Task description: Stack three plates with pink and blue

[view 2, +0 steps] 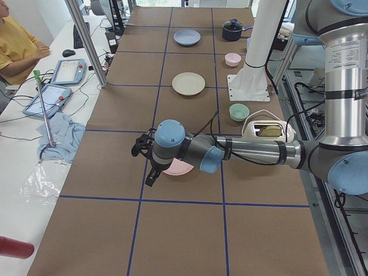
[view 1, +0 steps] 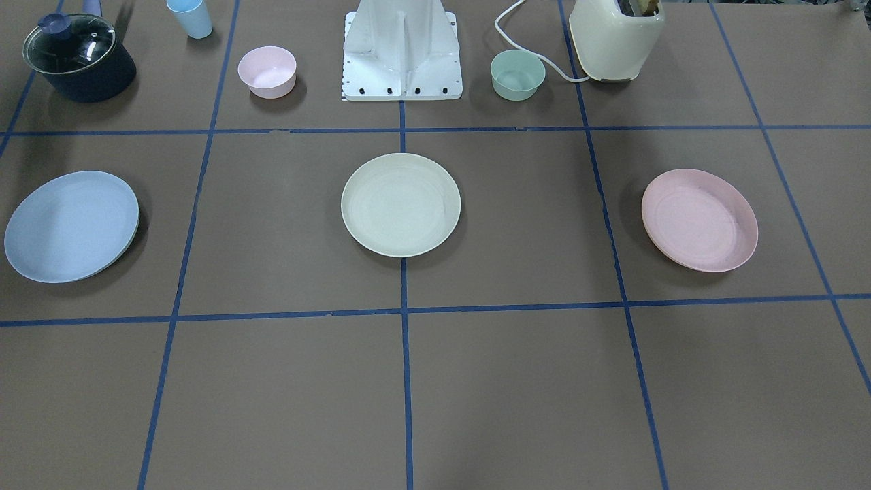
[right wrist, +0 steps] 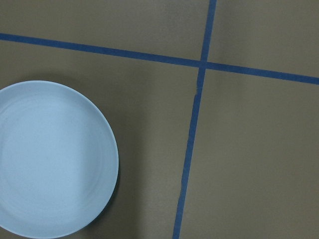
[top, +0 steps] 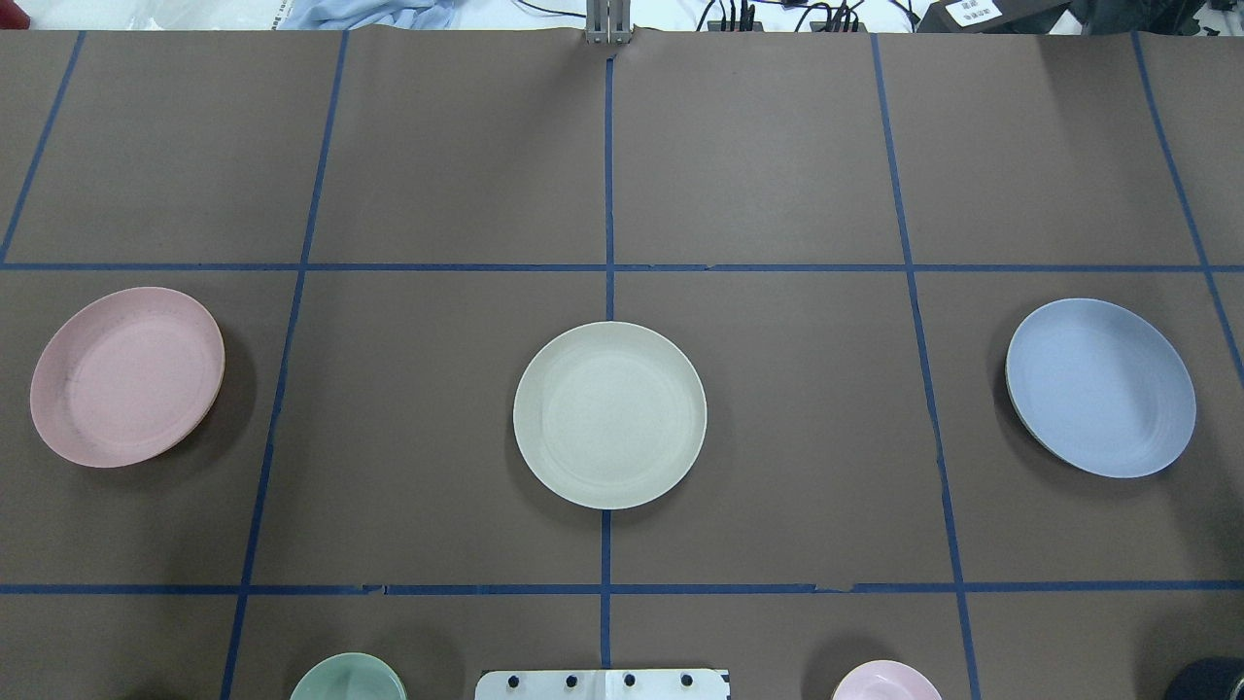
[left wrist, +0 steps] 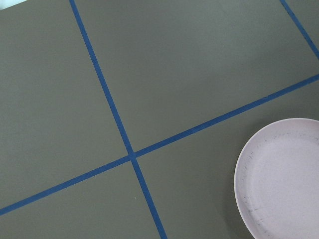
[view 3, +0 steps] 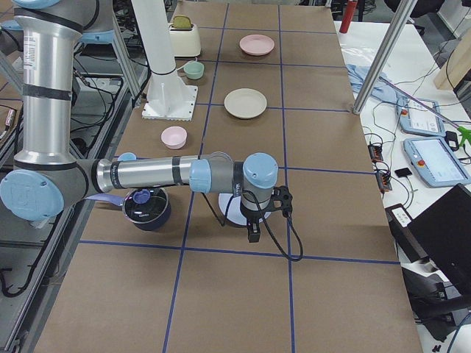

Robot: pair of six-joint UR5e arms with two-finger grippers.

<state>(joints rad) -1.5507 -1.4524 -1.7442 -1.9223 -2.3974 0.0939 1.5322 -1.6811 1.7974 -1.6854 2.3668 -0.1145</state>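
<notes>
Three plates lie apart in one row on the brown table. The cream plate (view 1: pixel 401 205) (top: pixel 609 415) is in the middle. The pink plate (view 1: pixel 699 220) (top: pixel 126 376) (left wrist: pixel 284 179) is on my left side. The light blue plate (view 1: pixel 71 226) (top: pixel 1100 387) (right wrist: pixel 50 159) is on my right side. My left gripper (view 2: pixel 150 172) hangs above the pink plate's (view 2: pixel 178 168) outer edge. My right gripper (view 3: pixel 252 229) hangs above the blue plate's (view 3: pixel 229 208) outer edge. Both show only in the side views, and they are open.
Near the robot base (view 1: pixel 401 54) stand a small pink bowl (view 1: pixel 267 71), a green bowl (view 1: pixel 518 75), a blue cup (view 1: pixel 190 17), a dark pot with a glass lid (view 1: pixel 78 58) and a cream toaster (view 1: pixel 616 37). An operator (view 2: pixel 14 46) sits across the table.
</notes>
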